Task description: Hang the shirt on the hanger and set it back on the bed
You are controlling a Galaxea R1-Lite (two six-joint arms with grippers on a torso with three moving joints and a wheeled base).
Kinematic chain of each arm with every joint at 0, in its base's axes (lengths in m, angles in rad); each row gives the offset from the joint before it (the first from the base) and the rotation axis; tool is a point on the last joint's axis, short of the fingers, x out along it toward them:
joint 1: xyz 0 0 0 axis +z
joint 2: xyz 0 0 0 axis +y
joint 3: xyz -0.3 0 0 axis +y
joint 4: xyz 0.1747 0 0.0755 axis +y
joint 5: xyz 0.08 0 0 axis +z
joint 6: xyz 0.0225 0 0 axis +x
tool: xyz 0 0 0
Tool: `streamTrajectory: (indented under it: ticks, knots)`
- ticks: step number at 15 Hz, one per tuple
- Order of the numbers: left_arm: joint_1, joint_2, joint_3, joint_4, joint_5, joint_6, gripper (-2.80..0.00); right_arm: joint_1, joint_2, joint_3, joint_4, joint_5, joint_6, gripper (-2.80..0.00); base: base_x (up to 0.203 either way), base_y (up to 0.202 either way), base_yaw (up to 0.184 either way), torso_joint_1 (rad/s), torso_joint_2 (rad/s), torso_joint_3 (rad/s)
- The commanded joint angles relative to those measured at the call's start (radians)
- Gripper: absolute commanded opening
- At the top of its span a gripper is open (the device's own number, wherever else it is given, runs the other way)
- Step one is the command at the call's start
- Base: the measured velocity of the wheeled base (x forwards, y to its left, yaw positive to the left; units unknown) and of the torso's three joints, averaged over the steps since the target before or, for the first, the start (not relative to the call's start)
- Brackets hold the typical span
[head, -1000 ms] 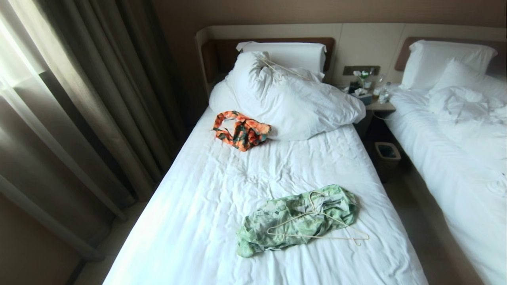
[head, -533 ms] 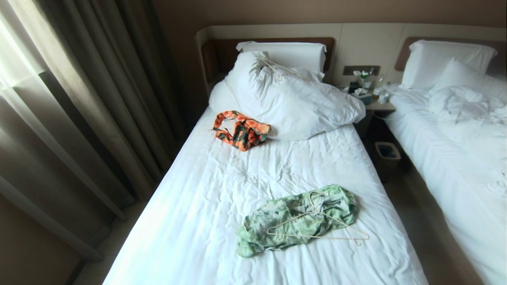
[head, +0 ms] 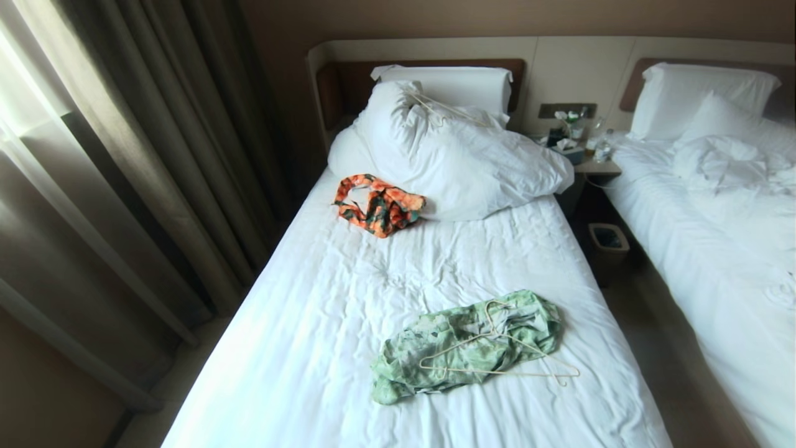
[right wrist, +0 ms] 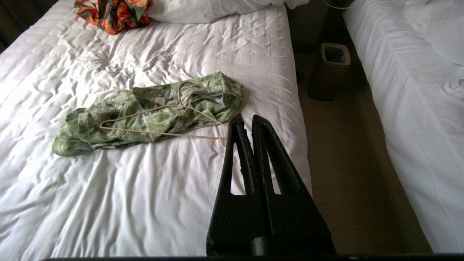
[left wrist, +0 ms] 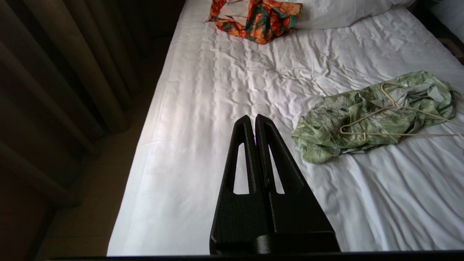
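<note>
Currently shirt (head: 466,345) lies crumpled lower centre of head frame on bed (head: 323,348), hanger (head: 497,354) atop it. Left gripper (left wrist: 252,117) and right gripper (right wrist: 246,117) both clenched, empty, above the bed.

Heavy curtains (head: 124,186) hang left; a nightstand (head: 591,167) and bin (head: 608,239) separate a second white bed (head: 715,249), perhaps unmade.

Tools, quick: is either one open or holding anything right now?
Left tool: closed, empty, above the bed.
Right tool: closed, empty, near the hanger lying on the shirt.
</note>
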Motion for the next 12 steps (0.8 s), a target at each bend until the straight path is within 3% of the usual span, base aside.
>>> streamTrajectory:
  ticks: [1,12]
  knots:
    - [0.0,-0.002,0.0,0.001,0.0,0.0,-2.8,0.0,0.0,0.0,0.0,0.001,0.0,-2.8,0.0,0.0,0.0,0.0,0.0,0.0]
    - [0.0,-0.002,0.0,0.001,0.0,0.0,-2.8,0.0,0.0,0.0,0.0,0.001,-0.002,-2.8,0.0,0.0,0.0,0.0,0.0,0.0]
